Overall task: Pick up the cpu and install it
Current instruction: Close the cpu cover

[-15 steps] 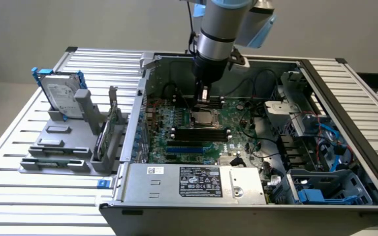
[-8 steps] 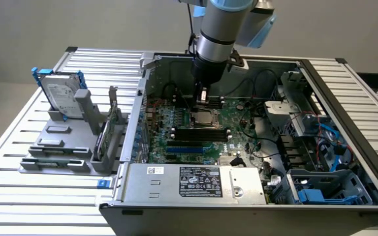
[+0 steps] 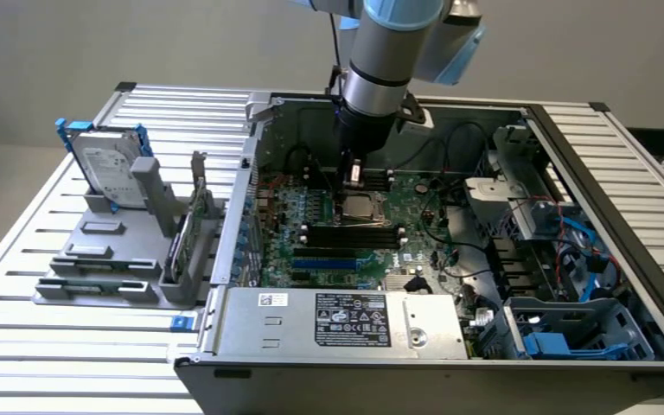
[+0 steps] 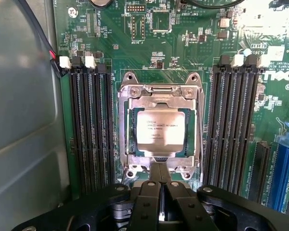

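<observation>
The cpu [image 4: 160, 126], a small square chip with a dull silver top, lies flat inside the metal socket frame [image 4: 126, 120] on the green motherboard. In the exterior view the cpu [image 3: 362, 206] sits mid-board inside the open computer case. My gripper [image 4: 160, 168] is shut, its two black fingers pressed together with nothing between them. Its tips are at the edge of the socket frame, beside the cpu. From outside, the gripper [image 3: 355, 179] hangs straight down just above the socket.
Black memory slots [image 4: 89, 125] flank the socket on both sides. In a grey holder on the exterior view's left stand a hard drive [image 3: 111, 169] and green memory sticks [image 3: 200, 216]. The power supply [image 3: 332, 318] lies at the case front; cables [image 3: 580, 251] crowd the right.
</observation>
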Action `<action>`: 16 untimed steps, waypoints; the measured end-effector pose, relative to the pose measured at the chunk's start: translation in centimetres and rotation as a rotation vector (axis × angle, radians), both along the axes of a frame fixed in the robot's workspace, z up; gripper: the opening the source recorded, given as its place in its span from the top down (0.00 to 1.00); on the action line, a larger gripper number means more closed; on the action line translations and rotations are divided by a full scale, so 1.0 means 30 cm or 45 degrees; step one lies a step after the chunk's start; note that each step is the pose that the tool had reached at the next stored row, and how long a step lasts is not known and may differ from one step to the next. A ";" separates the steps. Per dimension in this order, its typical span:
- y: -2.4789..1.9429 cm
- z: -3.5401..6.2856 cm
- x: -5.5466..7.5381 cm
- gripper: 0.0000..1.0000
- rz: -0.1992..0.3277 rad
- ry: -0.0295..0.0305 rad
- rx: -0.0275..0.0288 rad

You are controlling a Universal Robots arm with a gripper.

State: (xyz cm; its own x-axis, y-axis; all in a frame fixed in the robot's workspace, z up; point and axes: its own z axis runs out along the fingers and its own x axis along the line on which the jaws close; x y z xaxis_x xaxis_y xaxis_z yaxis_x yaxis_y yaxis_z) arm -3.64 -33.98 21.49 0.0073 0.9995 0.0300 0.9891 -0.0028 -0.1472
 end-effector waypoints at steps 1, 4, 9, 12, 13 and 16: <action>0.000 -0.003 0.000 0.89 0.000 0.0004 0.0010; 0.000 -0.009 -0.001 0.89 0.000 0.0038 0.0046; 0.000 -0.021 -0.001 0.89 0.000 0.0125 0.0091; 0.000 -0.029 -0.001 0.89 0.000 0.0144 0.0122; 0.000 -0.032 -0.001 0.89 0.000 0.0148 0.0133; 0.000 -0.041 -0.001 0.89 0.000 0.0166 0.0166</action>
State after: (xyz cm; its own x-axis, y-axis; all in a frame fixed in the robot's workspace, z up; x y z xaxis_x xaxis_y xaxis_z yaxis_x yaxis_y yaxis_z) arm -3.66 -33.98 20.27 0.0078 0.9990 0.0429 0.9871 -0.0008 -0.1601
